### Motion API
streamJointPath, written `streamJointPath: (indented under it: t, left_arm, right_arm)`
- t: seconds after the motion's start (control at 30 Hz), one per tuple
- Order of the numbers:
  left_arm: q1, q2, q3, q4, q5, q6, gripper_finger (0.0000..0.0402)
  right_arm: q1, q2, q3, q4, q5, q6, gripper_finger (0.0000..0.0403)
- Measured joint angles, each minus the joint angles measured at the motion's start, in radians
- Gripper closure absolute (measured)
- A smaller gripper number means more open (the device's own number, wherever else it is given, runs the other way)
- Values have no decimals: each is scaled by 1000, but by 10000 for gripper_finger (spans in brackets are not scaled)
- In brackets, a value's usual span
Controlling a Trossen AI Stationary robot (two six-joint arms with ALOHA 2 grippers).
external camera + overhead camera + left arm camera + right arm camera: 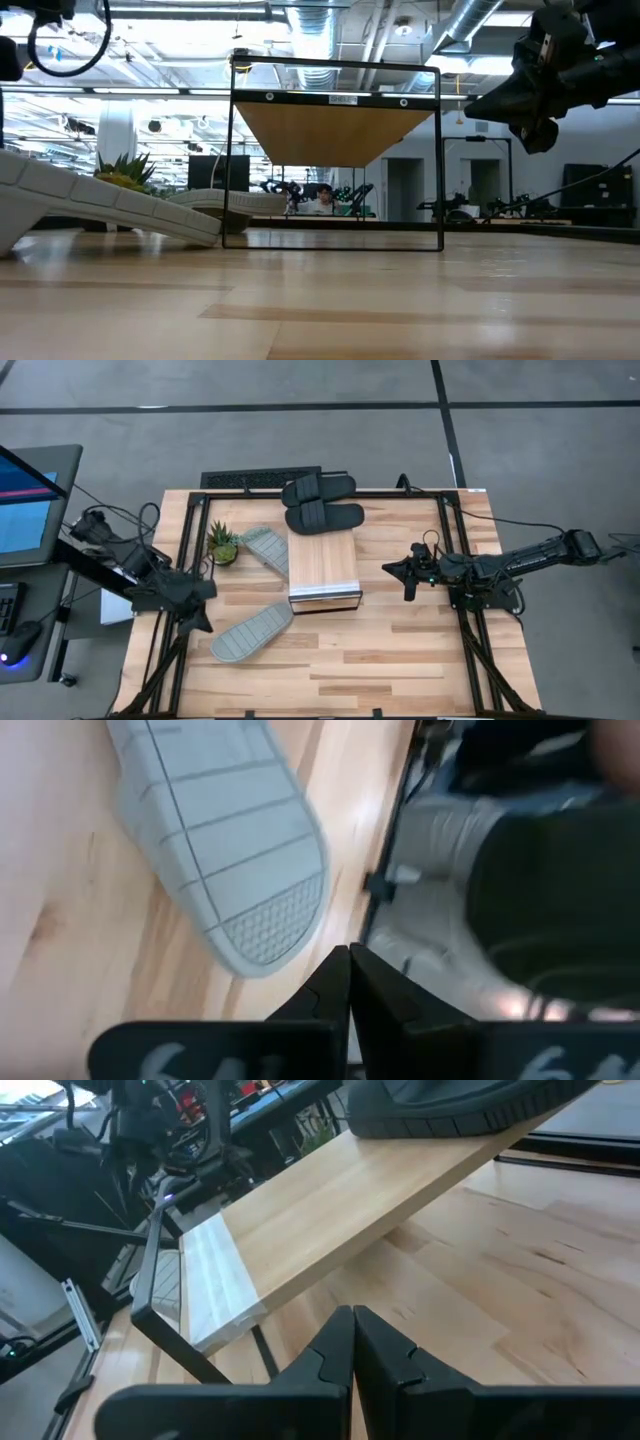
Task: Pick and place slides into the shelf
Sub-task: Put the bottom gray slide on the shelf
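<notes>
Two black slides (318,488) (325,517) lie at the far end of the shelf (323,570), a light-wood board in a dark metal frame; in the right wrist view one black slide (450,1105) rests on that board. Two grey-green slides lie sole up on the table: one (265,547) left of the shelf, one (252,633) nearer the front left. My left gripper (349,955) is shut with nothing in it, above the table's left edge beside the nearer grey slide's end (230,850). My right gripper (353,1315) hovers shut to the right of the shelf, pointing at it.
A small potted plant (222,544) stands just left of the far grey slide. Dark frame rails (455,560) run along both side edges of the table. A keyboard (250,479) lies behind the far edge. Bare wood (400,660) lies in front of the shelf.
</notes>
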Motion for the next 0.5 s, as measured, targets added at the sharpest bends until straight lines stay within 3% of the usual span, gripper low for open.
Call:
streamJointPath:
  t: [0.2, 0.5]
  left_arm:
    - [-57, 89, 0, -2, 17, 91, 402]
    - [-65, 205, 0, -6, 56, -13, 401]
  right_arm:
    - [0, 0, 0, 0, 0, 0, 403]
    - [0, 0, 0, 0, 0, -1, 403]
